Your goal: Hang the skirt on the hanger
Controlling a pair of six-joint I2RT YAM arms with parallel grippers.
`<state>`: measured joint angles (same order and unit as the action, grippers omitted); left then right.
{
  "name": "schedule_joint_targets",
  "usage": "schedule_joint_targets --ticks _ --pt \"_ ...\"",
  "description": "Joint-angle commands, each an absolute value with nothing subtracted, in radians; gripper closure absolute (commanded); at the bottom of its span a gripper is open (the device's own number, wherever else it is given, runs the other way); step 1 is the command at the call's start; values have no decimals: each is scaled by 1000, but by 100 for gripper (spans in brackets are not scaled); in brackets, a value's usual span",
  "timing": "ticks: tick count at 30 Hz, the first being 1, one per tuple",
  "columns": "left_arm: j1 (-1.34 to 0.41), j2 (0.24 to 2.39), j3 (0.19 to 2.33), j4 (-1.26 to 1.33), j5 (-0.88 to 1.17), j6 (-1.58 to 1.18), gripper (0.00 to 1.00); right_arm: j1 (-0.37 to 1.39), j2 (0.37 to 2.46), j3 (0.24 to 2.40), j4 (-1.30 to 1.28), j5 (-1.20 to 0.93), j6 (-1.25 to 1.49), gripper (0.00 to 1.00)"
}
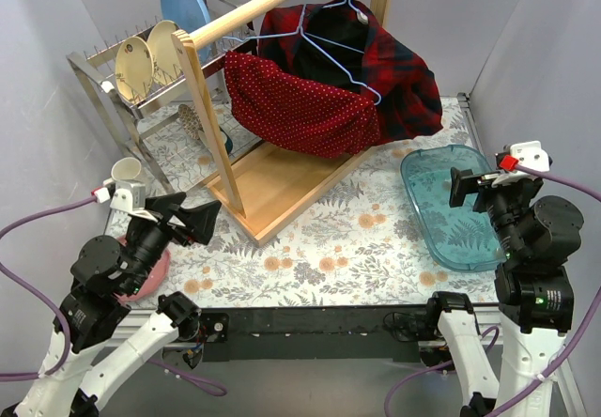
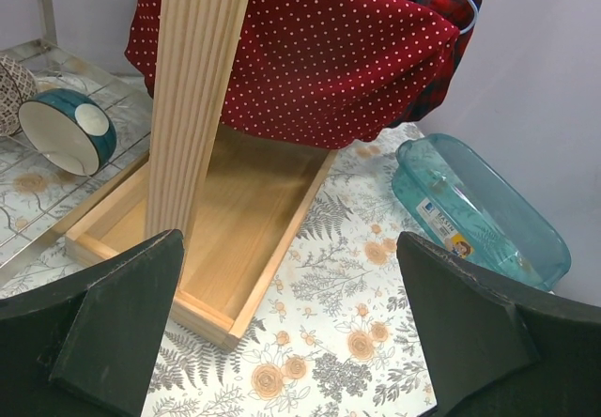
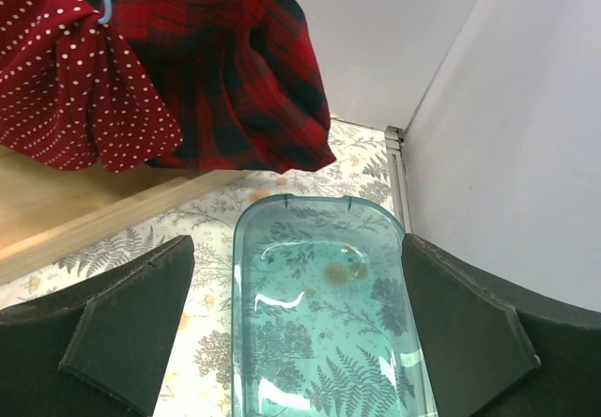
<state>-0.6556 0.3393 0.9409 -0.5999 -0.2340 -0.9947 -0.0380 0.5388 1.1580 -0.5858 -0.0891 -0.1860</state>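
A red polka-dot skirt (image 1: 296, 107) hangs draped on a light blue wire hanger (image 1: 324, 46) from the wooden rail (image 1: 254, 6), beside a red and black plaid garment (image 1: 399, 74) on another hanger. The skirt also shows in the left wrist view (image 2: 319, 60) and the right wrist view (image 3: 75, 88). My left gripper (image 1: 192, 222) is open and empty, raised at the near left, apart from the skirt. My right gripper (image 1: 465, 189) is open and empty above the teal basin (image 1: 451, 206).
The wooden rack's upright post (image 1: 208, 116) and its tray base (image 1: 282, 184) stand mid-table. A metal dish rack (image 1: 141, 74) with plates stands at the back left, with a teal bowl (image 2: 68, 131) beside it. A pink object (image 1: 150, 276) lies under the left arm. White walls close both sides.
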Motion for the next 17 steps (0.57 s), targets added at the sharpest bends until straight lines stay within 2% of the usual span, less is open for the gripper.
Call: schedule_joint_targets --ticks 1,17 --pt "-649 337 965 -615 -252 -982 2 -41 529 1147 -532 -20 -140 1" --pt "-650 342 940 -600 -245 -986 2 -41 529 1129 -523 -17 -118 1"
